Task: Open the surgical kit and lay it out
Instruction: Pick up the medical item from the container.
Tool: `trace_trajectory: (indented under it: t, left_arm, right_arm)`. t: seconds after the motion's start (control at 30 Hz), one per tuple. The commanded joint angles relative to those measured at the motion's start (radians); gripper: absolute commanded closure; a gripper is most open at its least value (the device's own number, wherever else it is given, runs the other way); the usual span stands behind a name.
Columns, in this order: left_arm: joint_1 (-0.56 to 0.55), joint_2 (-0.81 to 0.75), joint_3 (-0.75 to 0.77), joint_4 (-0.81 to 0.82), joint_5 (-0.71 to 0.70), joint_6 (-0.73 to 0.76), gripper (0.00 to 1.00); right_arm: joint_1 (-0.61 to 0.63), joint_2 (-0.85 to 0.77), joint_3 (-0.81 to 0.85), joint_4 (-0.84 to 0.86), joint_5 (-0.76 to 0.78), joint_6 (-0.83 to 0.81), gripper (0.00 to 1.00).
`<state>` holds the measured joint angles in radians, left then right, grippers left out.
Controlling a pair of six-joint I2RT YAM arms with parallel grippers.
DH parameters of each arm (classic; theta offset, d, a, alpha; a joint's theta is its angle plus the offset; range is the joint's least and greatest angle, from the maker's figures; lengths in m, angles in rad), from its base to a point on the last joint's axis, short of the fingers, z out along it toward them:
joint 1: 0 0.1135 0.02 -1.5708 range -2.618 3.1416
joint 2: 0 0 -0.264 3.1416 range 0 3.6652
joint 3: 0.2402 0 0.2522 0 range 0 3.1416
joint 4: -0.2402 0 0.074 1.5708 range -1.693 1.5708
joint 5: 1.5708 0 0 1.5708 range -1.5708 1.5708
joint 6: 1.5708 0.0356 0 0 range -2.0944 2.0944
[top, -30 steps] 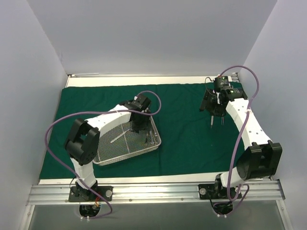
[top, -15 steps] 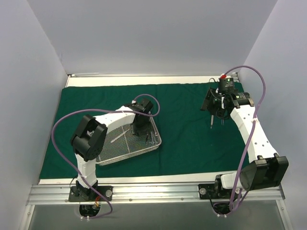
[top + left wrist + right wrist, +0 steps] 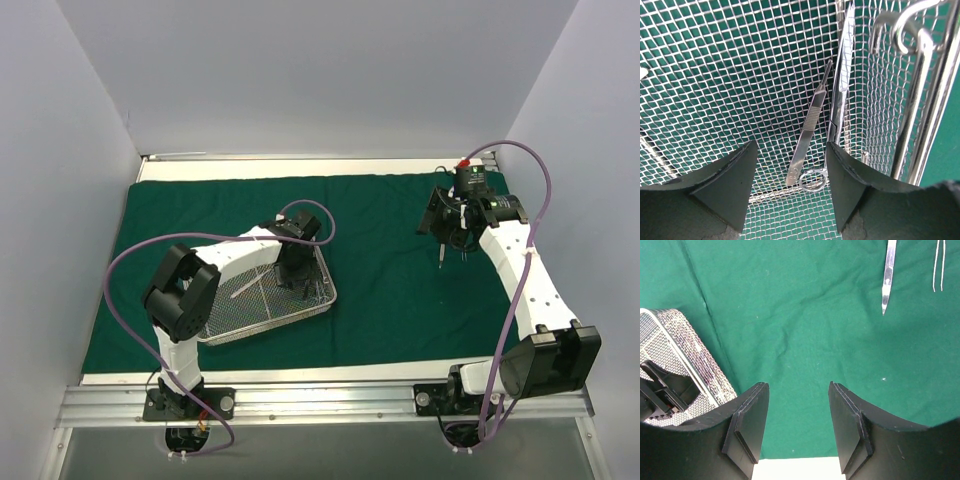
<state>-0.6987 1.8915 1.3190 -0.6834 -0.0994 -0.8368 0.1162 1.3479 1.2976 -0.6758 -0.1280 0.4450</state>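
green cloth [image 3: 390, 290] lies spread flat, and the wire-mesh tray [image 3: 240, 310] sits on its left half. what has moved in the last second?

— mostly the arms. the left arm's elbow has swung in, and the left gripper [image 3: 791, 150] has settled lower into the right end of the tray. the right arm's elbow has swung out towards the near right.

is the left gripper holding anything?

— not yet. its jaws stand well apart, straddling a flat scalpel handle [image 3: 810, 125] that lies on the mesh, with a ring-handled instrument [image 3: 840, 85] just beside it. neither finger touches the steel.

and the right gripper [image 3: 796, 390]?

— about half open and empty, hovering over bare cloth. two instruments already lie beyond it, a blade-like piece [image 3: 887, 277] and tweezers [image 3: 938, 265], side by side and apart.

so where does the task stand?

— i'd judge it partway: the wrap is open, two pieces are laid out, and at least two are left in the tray. the left looks set for the next pick, though the close neighbour could get snagged.
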Motion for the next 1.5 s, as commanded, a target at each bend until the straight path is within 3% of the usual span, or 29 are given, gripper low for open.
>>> trace_trajectory:
  t: [0.0,0.33,0.63,0.73,0.83,1.0,1.1,1.23,1.47]
  left_arm:
    - [-0.005,-0.043,0.003,0.013,0.009,-0.015,0.34]
    - [-0.027,0.006,0.028,0.004,0.012,0.002,0.20]
    - [-0.042,0.173,0.080,-0.111,0.000,-0.004,0.18]
    - [-0.042,0.227,0.069,-0.131,0.000,-0.007,0.24]
    - [-0.039,0.258,0.046,-0.125,0.012,-0.002,0.39]
    - [-0.033,0.192,-0.001,-0.078,-0.026,0.051,0.65]
    - [-0.032,0.141,0.020,-0.108,-0.048,0.109,0.72]
    - [-0.027,0.061,0.058,-0.133,-0.054,0.186,0.97]
    - [-0.005,-0.064,0.132,-0.206,-0.053,0.261,0.98]
  right_arm:
    - [0.010,-0.029,-0.004,-0.004,-0.007,-0.005,0.49]
    - [0.016,-0.013,-0.001,0.001,-0.010,-0.006,0.49]
    - [0.023,-0.007,0.020,0.002,-0.004,-0.009,0.49]
    - [0.026,-0.010,0.031,0.001,-0.001,-0.009,0.49]
    - [0.034,-0.016,0.046,0.001,0.004,-0.014,0.49]
    - [0.043,-0.026,0.043,-0.004,0.005,-0.022,0.49]
    - [0.045,-0.036,0.032,-0.004,0.004,-0.025,0.49]
    - [0.045,-0.035,0.043,-0.011,0.005,-0.025,0.49]
    - [0.050,0.013,0.068,0.002,-0.016,-0.015,0.49]
